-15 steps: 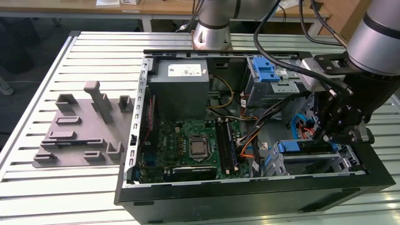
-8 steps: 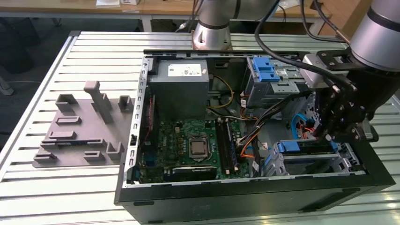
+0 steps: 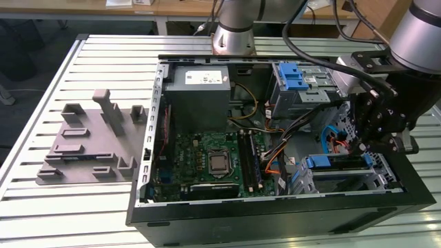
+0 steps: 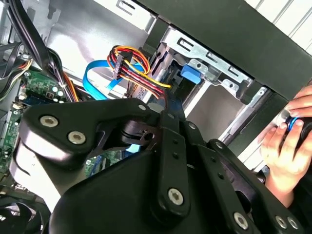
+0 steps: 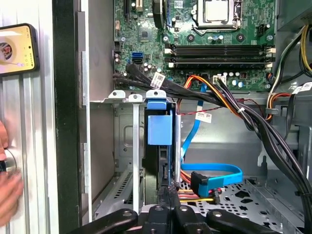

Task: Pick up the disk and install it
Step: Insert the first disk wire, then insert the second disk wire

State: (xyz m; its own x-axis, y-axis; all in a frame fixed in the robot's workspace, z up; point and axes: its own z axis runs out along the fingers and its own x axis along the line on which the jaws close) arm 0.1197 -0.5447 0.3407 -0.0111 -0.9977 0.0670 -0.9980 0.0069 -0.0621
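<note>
Slatted metal table (image 3: 62,217) bearing open computer case (image 3: 276,217), grey fixture (image 3: 90,142)

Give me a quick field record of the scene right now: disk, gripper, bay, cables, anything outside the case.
disk: stands on edge in the drive cage, blue bracket tab facing out; same disk in the exterior view
gripper: at the disk's edge; fingers shut
cables: blue data cable and multicolour power lead lie beside the bay
case: open tower on slatted table
outside case: grey fixture; a person's hand; a phone
</note>
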